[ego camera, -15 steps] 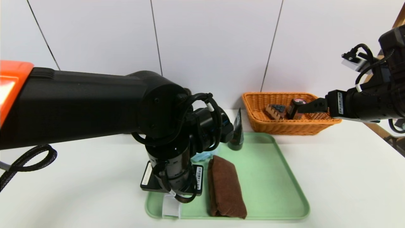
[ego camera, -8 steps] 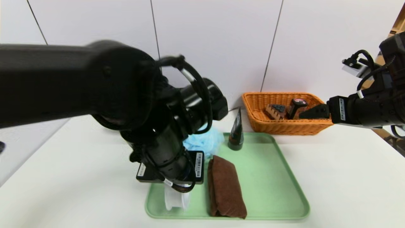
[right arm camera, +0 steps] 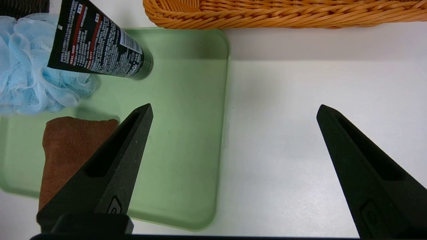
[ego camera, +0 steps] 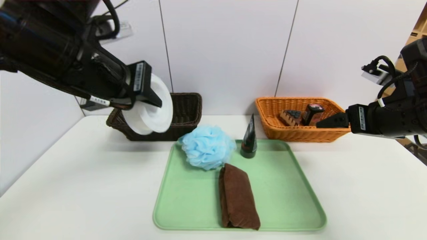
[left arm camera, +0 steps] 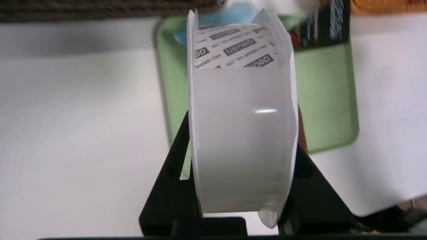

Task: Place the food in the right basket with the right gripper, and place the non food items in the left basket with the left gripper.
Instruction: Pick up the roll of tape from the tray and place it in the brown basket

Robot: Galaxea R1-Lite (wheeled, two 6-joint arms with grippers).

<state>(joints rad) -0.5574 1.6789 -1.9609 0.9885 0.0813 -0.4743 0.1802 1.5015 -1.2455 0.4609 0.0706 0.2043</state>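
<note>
"deli" and "DELI GROUP CO., LTD." are read repeatedly, in dark boxed print, on the label of the white spool clamped in the left gripper. Fine print on the black tube, ahead of the right gripper, is not legible.

green tray — white table, panelled wall
</note>
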